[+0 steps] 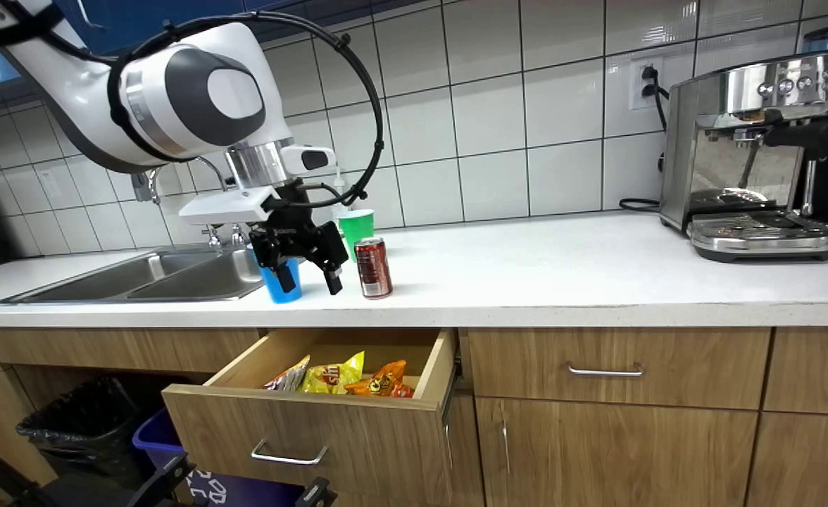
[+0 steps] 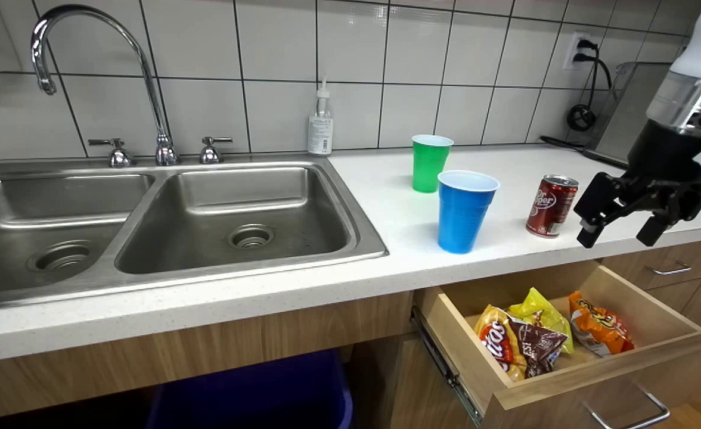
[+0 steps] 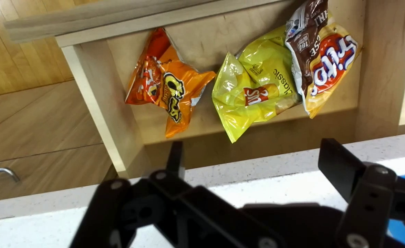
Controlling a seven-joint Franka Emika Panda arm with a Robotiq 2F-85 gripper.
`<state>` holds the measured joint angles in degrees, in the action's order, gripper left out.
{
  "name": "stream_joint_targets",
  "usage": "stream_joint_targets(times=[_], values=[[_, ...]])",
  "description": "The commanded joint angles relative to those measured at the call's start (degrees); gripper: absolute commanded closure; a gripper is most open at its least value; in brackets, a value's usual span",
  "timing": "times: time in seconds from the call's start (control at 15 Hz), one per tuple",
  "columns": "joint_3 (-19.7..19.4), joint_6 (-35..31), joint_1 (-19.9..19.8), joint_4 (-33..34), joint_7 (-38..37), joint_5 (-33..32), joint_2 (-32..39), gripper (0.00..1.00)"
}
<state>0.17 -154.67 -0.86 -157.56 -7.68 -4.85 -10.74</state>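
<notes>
My gripper (image 1: pixel 311 285) is open and empty, fingers pointing down, above the counter's front edge. It also shows in an exterior view (image 2: pixel 619 235) and in the wrist view (image 3: pixel 252 155). It touches nothing that I can see. A dark red soda can (image 2: pixel 552 205) stands upright near it. A blue cup (image 2: pixel 467 211) and a green cup (image 2: pixel 431 161) stand upright on the counter. Below is a pulled-out wooden drawer (image 1: pixel 301 429). In it lie an orange Cheetos bag (image 3: pixel 185 89), a yellow Lay's bag (image 3: pixel 233 103) and a brown and yellow Fritos bag (image 3: pixel 336 62).
A double steel sink (image 2: pixel 356 229) with a faucet (image 2: pixel 154 101) lies beside the cups. A clear pump bottle (image 2: pixel 320 128) stands at the tiled wall. An espresso machine (image 1: pixel 759 155) stands further along the counter (image 1: pixel 527 267). Bins (image 1: pixel 90 422) stand under the sink.
</notes>
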Motion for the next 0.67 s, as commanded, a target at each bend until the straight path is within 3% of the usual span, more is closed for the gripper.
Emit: stream_joint_targets(times=[0.0, 0.07, 0.6], values=[[-0.9, 1.5, 0.3, -4.2, 4.8, 2.6, -6.4, 0.0], [-0.9, 3.0, 0.1, -1.4, 5.1, 2.2, -5.0, 0.0], [-1.4, 9.2, 0.1, -1.5, 7.0, 2.4, -5.7, 0.0]])
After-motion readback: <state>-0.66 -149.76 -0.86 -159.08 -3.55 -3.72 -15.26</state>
